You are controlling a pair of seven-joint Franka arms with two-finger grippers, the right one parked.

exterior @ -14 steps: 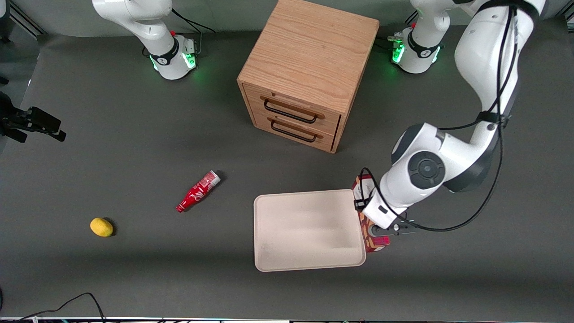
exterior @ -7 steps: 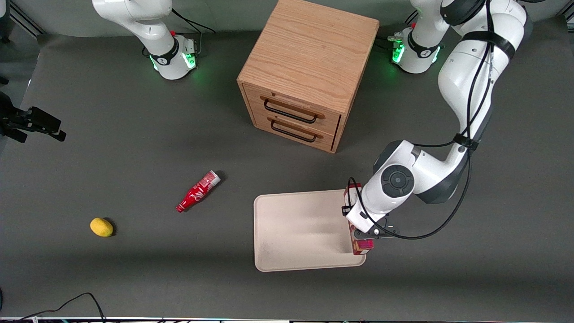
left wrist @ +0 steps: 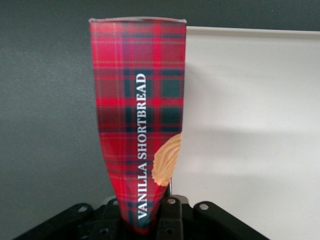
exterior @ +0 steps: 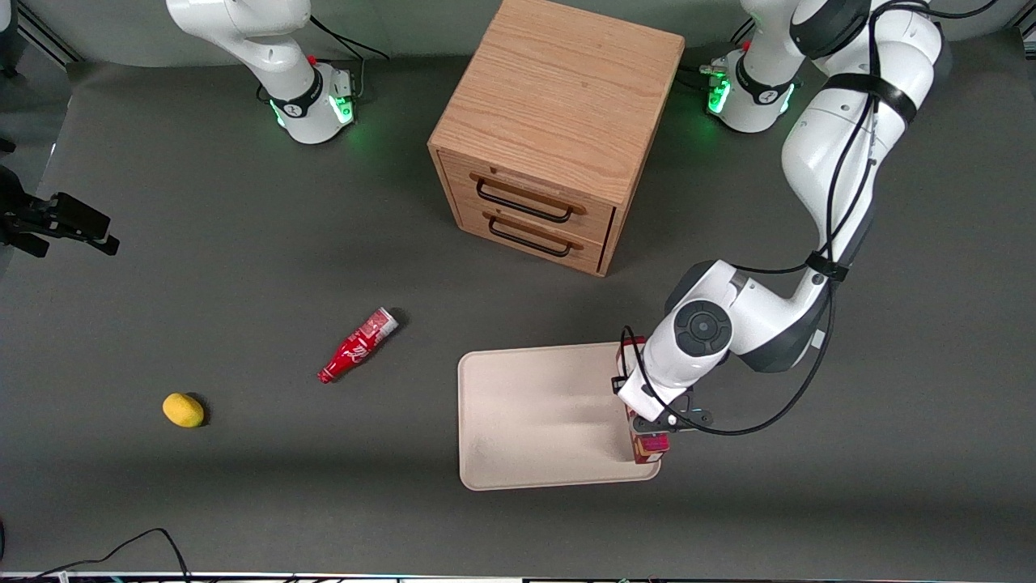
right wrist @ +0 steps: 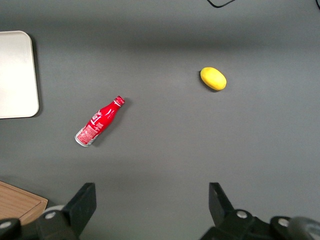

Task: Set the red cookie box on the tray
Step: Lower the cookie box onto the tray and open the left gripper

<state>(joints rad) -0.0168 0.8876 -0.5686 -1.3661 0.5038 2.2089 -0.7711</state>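
Observation:
My left gripper [exterior: 652,422] is shut on the red cookie box [exterior: 647,444], a slim plaid carton printed "VANILLA SHORTBREAD". It holds the box over the rim of the beige tray [exterior: 534,413] at the tray's edge toward the working arm's end. The wrist hides most of the box in the front view. In the left wrist view the box [left wrist: 137,115] runs straight out from the gripper [left wrist: 145,220], with grey table along one of its sides and the tray [left wrist: 250,125] along the other. Whether the box touches the tray I cannot tell.
A wooden two-drawer cabinet [exterior: 558,129] stands farther from the front camera than the tray. A red soda bottle [exterior: 358,345] and a yellow lemon [exterior: 183,410] lie toward the parked arm's end. A corner of the tray [right wrist: 15,75] shows in the right wrist view.
The gripper has lowered the box and shifted it slightly toward the parked arm's end, and it still hangs over the tray's rim. The arm's elbow has swung in as well.

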